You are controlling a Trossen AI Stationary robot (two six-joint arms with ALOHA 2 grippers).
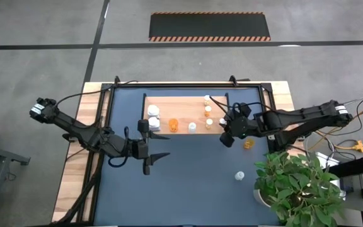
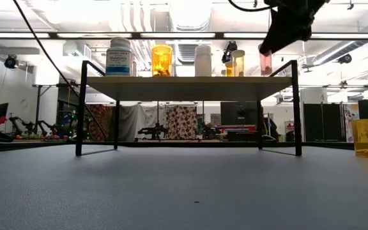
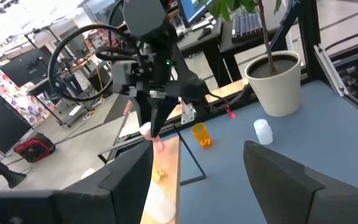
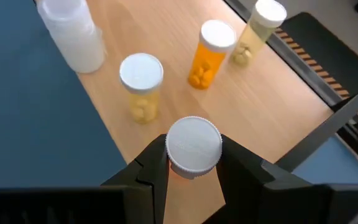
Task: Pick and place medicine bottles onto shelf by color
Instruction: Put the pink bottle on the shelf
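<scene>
Now your right claw is closed on a white-capped medicine bottle and holds it just above the shelf, near the end at 3 o'clock in the high view. Beyond it three capped bottles stand near. If you lower too far toward them, the fingers may knock the pale yellow bottle over. One amber bottle and one white bottle wait on the bench at 4 o'clock. Your left claw waits with wide jaws, empty, at 7 o'clock from the shelf.
</scene>
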